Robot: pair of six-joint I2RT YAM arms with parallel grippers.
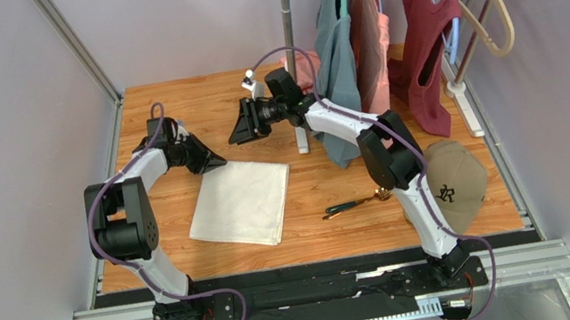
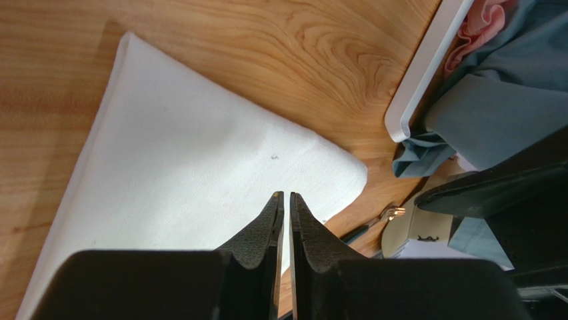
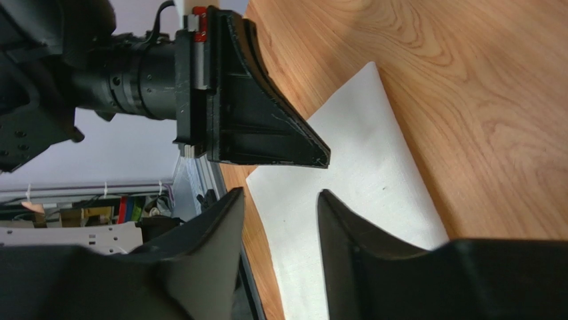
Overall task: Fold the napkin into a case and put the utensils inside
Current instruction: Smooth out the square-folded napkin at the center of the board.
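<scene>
The white napkin point(image 1: 239, 202) lies flat as a square on the wooden table point(image 1: 167, 110); it also fills the left wrist view point(image 2: 180, 173) and shows in the right wrist view point(image 3: 360, 153). My left gripper point(image 1: 219, 163) point(image 2: 287, 195) hovers over the napkin's far left corner, jaws together with only a hairline gap and nothing between them. My right gripper point(image 1: 233, 139) point(image 3: 282, 195) hangs just beyond the napkin's far edge, open and empty, facing the left gripper point(image 3: 325, 162). The utensils point(image 1: 354, 202), dark-handled with a gold head point(image 2: 393, 213), lie on the table right of the napkin.
A tan cap point(image 1: 454, 184) sits at the right near edge beside my right arm. A clothes rack with teal point(image 1: 335, 47), pink point(image 1: 370, 33) and maroon point(image 1: 431, 48) garments stands at the back right, its white base point(image 1: 465, 108) and pole point(image 1: 290, 37) on the table.
</scene>
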